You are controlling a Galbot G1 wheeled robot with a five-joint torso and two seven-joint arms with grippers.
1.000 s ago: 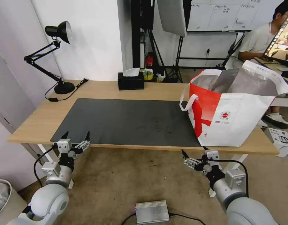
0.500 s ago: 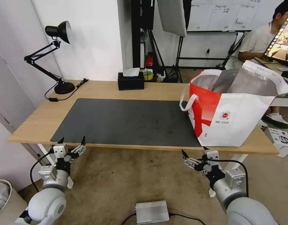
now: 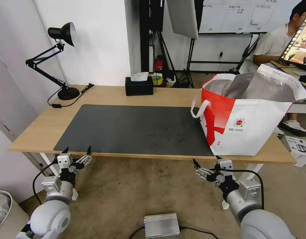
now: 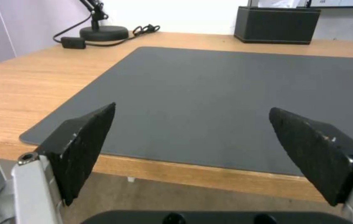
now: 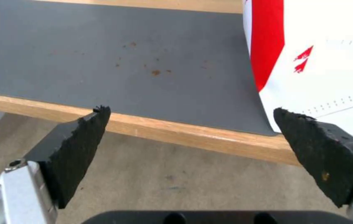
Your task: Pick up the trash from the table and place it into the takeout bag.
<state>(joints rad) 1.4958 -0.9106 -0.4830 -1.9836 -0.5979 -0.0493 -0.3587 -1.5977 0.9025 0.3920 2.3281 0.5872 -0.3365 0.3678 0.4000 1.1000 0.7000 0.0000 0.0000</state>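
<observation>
Two hands, left hand (image 3: 77,150) and right hand (image 3: 206,161), wide open, seemingly empty, in front of the table (image 3: 40,126) edge.

You have one table (image 3: 40,131) carrying one dark grey mat (image 3: 133,129), one takeout bag (image 3: 255,122), one black tissue box (image 3: 139,86) and one desk lamp (image 3: 61,59). You have two grippers: the left gripper (image 3: 77,151) and the right gripper (image 3: 206,161), each with two fingers spread apart.
</observation>
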